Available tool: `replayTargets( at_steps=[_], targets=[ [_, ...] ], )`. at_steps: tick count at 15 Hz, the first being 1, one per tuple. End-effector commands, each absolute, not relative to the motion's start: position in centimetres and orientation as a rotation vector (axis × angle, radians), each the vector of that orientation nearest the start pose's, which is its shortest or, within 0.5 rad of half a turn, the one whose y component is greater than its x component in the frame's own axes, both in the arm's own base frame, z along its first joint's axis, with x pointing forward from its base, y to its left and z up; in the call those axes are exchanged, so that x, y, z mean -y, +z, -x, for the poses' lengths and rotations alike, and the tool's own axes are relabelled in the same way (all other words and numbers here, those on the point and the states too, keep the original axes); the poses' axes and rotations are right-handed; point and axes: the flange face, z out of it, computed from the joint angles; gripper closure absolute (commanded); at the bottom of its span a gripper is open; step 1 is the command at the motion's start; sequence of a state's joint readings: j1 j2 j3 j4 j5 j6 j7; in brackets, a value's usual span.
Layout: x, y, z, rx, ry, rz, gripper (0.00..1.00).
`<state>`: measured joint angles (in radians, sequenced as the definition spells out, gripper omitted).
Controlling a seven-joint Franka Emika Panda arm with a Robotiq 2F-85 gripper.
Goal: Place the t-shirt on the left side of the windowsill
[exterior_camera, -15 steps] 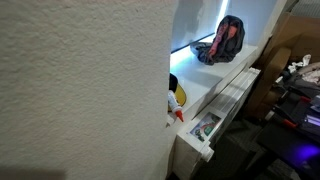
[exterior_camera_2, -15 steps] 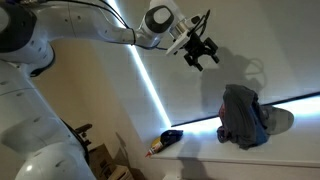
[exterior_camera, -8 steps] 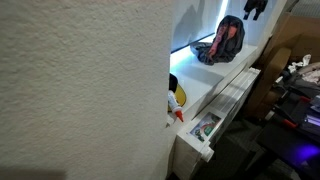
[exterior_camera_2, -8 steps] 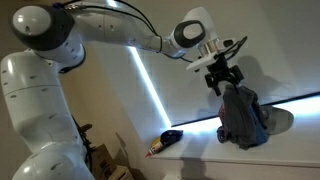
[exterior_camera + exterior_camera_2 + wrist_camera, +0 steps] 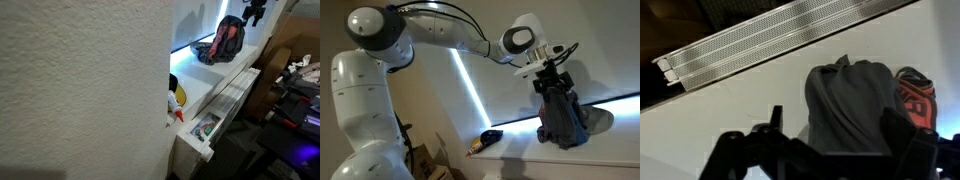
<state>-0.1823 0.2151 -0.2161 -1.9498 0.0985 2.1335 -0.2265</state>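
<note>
The t-shirt (image 5: 563,115) is a dark grey bunched heap with a red patch, lying on the white windowsill (image 5: 510,152). It also shows in an exterior view (image 5: 225,40) and in the wrist view (image 5: 850,95). My gripper (image 5: 552,82) is open and lowered around the heap. In the wrist view the gripper (image 5: 836,128) has its two fingers spread, one on each side of the cloth. I cannot tell whether the fingers touch the cloth. Another exterior view shows the gripper (image 5: 253,12) beside the shirt's upper edge.
A small white tube with an orange tip (image 5: 486,138) lies on the sill away from the shirt. A yellow and black item (image 5: 176,97) sits by the wall edge. A white radiator below the sill has a colourful flat item on top. A slatted strip (image 5: 770,40) runs along the sill.
The arm has swung across and come down from free air around the t-shirt. The shirt has not moved.
</note>
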Motion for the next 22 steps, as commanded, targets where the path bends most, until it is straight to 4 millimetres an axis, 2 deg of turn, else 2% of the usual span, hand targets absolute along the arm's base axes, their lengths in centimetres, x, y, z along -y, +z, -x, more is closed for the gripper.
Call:
replayTargets(
  at_steps=[1, 2, 3, 6, 9, 11, 13, 15, 17, 18, 22],
  targets=[
    [20.7, 39.0, -51.3, -0.395, -0.231, 3.121, 0.0],
    [20.3, 39.2, -50.4, -0.415, -0.292, 3.127, 0.0],
    [21.9, 38.5, -53.5, -0.394, -0.191, 3.122, 0.0],
    [20.8, 39.4, -51.2, -0.408, -0.263, 3.121, 0.0],
    [20.7, 39.6, -50.8, -0.409, -0.272, 3.119, 0.0],
    [20.1, 40.4, -51.7, -0.301, -0.295, 3.179, 0.0],
    [19.0, 40.9, -52.0, -0.108, -0.28, 3.258, 0.0],
    [18.2, 40.9, -52.0, 0.059, -0.256, 3.303, 0.0],
    [17.9, 40.8, -51.8, 0.151, -0.251, 3.319, 0.0],
    [17.9, 40.7, -52.3, 0.044, -0.256, 3.3, 0.0],
    [17.9, 40.7, -52.4, 0.049, -0.255, 3.301, 0.0]
  ],
)
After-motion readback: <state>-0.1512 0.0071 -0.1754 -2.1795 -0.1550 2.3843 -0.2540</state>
